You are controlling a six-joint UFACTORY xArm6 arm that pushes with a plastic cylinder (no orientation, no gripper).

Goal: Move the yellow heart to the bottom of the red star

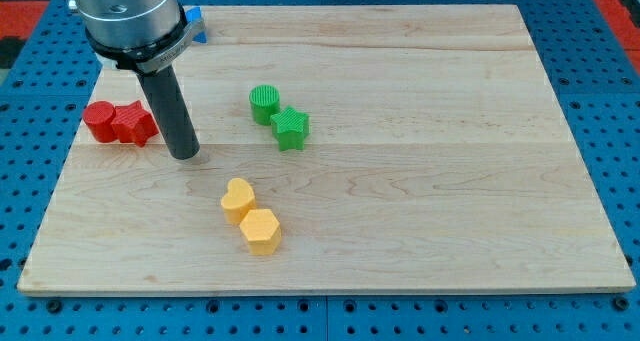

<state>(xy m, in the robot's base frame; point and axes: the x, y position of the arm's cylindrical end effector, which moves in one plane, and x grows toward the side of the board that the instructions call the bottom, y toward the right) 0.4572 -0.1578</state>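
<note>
Beside the red star (135, 124), my tip (185, 155), no gripper, yellow heart (238, 199) apart.

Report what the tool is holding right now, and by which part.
Nothing is held. My tip stands free on the board, right of the red star, apart from the yellow heart lower right.

The board (420, 181) carries three block pairs besides the blue at the top left. At the view's left edge, the red star (134, 125) touches the red block (100, 120) on its left. My tip (185, 155) stands just right of the star. Near centre-top, the green cylinder (265, 103) adjoins the green star (291, 128). Below them, the yellow heart (238, 199) touches the yellow hexagon (261, 230).
</note>
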